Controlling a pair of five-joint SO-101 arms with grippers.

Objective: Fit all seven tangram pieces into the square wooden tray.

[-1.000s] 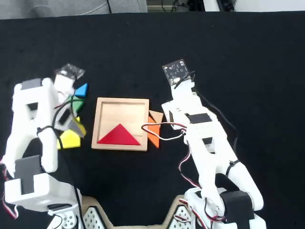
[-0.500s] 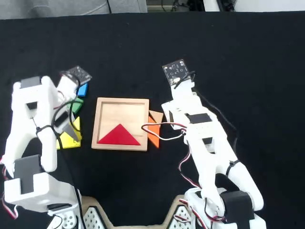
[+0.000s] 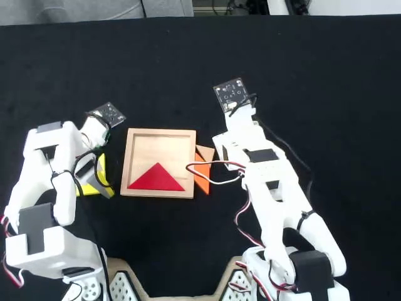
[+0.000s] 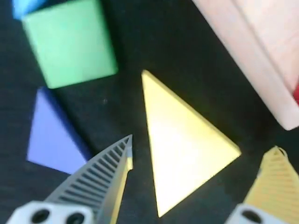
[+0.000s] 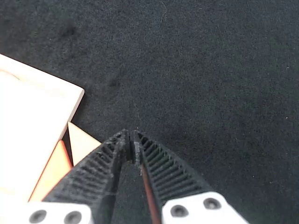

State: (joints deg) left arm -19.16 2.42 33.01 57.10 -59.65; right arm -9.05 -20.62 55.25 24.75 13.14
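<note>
Tray [image 3: 158,132]: square, flat on black table [image 3: 313,75], centre, edges parallel to table edges. Red triangle [image 3: 156,178] inside, long side along near rim, apex pointing to far rim; rest of floor bare wood.

Yellow triangle [image 4: 182,140]: flat on cloth just outside tray's left rim, long side slanted to that rim. Left gripper [image 4: 203,144] straddles it, fingers spread, one each side; contact not discernible. Green square [image 4: 70,42] and blue-violet triangle [image 4: 49,135] near, apart from it.

Orange piece [image 5: 51,172] and tan piece [image 5: 81,142] lie against tray's right rim. Right gripper [image 5: 131,137] over cloth beside tan piece, fingers clenched on nothing.

Open cloth beyond far rim and to the right.
</note>
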